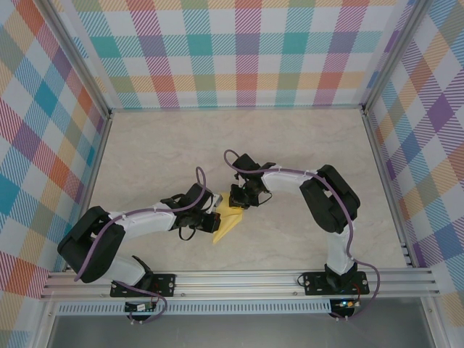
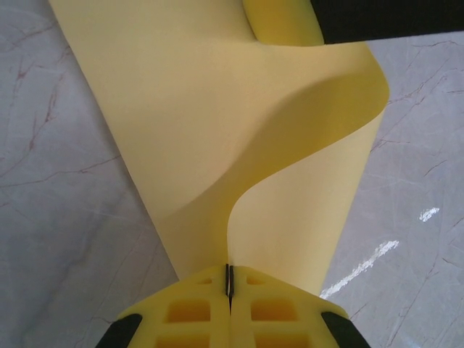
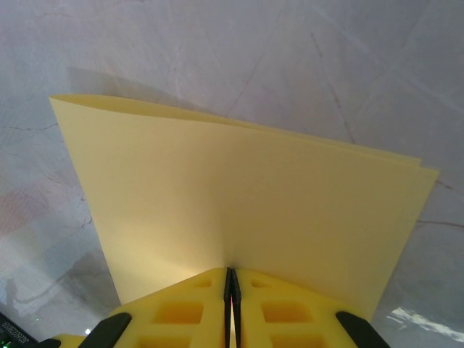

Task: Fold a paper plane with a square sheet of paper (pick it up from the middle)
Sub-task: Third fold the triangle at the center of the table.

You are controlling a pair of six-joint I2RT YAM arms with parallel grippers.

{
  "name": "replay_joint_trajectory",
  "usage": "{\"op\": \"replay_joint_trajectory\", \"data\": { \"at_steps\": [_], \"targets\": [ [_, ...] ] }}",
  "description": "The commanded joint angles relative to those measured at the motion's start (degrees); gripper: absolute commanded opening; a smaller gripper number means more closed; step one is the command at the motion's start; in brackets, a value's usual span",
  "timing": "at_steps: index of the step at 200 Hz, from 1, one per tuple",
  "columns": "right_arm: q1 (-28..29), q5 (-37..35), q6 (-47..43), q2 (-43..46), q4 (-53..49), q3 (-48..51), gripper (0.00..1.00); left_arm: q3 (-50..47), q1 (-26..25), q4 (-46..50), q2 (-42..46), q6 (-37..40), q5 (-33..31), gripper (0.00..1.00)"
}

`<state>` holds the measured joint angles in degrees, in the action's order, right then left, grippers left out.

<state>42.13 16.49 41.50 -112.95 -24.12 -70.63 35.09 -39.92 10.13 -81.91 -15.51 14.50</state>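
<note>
The square sheet of paper [image 1: 226, 222] sits mid-counter between the two arms, doubled over on itself, so the work looks to be at an early fold rather than near a finished plane. The left hand [image 2: 229, 279] is pinched shut on one edge, where the sheet bows away in a loose S-curve. The right hand [image 3: 230, 275] is closed tight on the doubled layers, whose far edges run almost together, parting slightly at one corner. The next move probably calls for lining those edges up and flattening the bend into a crease against the counter [image 1: 290, 145]. The counter lies bare on every side, with the plaid walls [image 1: 239, 51] well apart.
</note>
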Motion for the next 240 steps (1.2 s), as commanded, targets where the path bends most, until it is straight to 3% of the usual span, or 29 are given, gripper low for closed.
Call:
{"op": "replay_joint_trajectory", "data": {
  "at_steps": [1,142,165,194,223,240],
  "targets": [
    [0.4,-2.0,-0.1,-2.2,-4.5,0.0,0.13,1.2,0.9,-0.8,0.5,1.1,-0.1,0.0],
    [0.5,-2.3,-0.2,0.0,-5.5,-1.5,0.17,0.7,1.1,-0.9,-3.4,1.2,-0.4,0.0],
    [0.4,-3.0,0.5,5.0,-7.4,-3.3,0.26,0.4,1.1,-0.9,-3.1,1.0,-0.4,0.0],
    [0.4,-12.0,4.5,15.0,-10.1,-0.5,0.3,0.2,1.2,-1.2,-3.1,0.9,-0.2,0.0],
    [0.7,-14.6,9.1,25.0,-6.1,9.0,0.18,0.5,1.2,-1.4,-3.9,1.1,0.7,0.0],
    [1.9,-11.2,13.3,31.7,5.0,19.7,0.14,0.5,1.3,-1.8,-4.4,1.0,1.3,0.0]
  ]
}}
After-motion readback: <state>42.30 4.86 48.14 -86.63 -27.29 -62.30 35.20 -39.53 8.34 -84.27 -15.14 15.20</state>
